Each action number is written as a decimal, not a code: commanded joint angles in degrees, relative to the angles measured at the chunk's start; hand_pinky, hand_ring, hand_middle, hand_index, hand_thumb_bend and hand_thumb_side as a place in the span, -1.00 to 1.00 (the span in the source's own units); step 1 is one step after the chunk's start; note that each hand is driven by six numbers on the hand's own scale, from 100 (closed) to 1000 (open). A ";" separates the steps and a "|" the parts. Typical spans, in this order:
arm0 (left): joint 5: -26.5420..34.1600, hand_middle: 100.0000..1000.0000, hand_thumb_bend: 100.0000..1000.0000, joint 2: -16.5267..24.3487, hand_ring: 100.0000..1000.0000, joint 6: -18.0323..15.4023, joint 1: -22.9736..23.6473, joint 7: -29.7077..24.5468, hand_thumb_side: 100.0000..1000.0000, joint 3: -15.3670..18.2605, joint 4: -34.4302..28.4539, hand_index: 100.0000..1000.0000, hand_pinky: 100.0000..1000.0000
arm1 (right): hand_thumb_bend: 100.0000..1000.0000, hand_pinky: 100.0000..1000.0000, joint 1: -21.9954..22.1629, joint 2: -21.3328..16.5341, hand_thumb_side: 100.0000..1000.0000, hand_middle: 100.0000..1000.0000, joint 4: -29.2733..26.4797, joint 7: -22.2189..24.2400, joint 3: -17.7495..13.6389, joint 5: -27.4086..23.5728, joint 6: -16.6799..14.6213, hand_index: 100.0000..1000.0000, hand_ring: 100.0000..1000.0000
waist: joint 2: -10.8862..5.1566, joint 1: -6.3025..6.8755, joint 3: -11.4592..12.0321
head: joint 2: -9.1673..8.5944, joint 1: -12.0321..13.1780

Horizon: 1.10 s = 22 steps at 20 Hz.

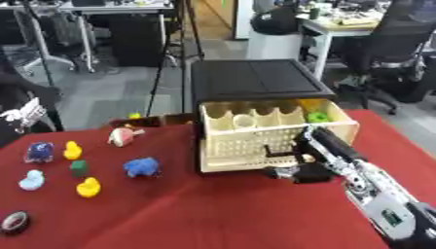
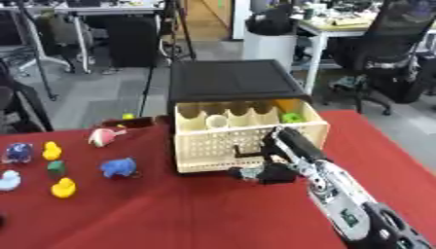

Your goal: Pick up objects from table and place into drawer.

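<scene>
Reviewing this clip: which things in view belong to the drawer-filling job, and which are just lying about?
Job:
right robot hand at the drawer front
open drawer, a green thing already inside
small toys on the table: yellow ducks, blue toy, pink-and-white toy

Lying about:
tape roll
office chair
white bin

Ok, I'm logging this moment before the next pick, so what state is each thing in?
drawer: pulled open, a green thing and a pale round thing inside.
right hand: at the drawer's front, fingers curled, nothing seen held.
toys: lying on the red table, untouched.
left hand: partly in view at the left edge.
</scene>
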 commanded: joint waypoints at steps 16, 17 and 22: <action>0.73 -0.29 0.30 0.13 -0.32 -0.37 -1.98 0.46 0.12 1.29 -1.31 0.16 -0.39 | 0.60 -1.00 -3.05 -0.81 0.46 -0.94 4.84 -0.82 -0.28 1.32 -0.20 0.50 -1.00 | 1.26 0.66 1.90 | -1.65 -0.45; 0.76 -0.29 0.30 0.12 -0.32 -0.39 -2.02 0.47 0.12 1.31 -1.33 0.16 -0.39 | 0.60 -1.00 -3.16 -0.85 0.46 -0.94 4.95 -0.88 -0.31 1.34 -0.22 0.48 -1.00 | 1.34 0.67 1.99 | -1.70 -0.46; 0.85 -0.29 0.30 0.03 -0.32 -0.44 -2.11 0.46 0.13 1.38 -1.40 0.16 -0.39 | 0.60 -1.00 -3.59 -1.01 0.46 -0.93 5.50 -1.06 -0.39 1.53 -0.33 0.33 -1.00 | 1.64 0.72 2.43 | -1.92 -0.47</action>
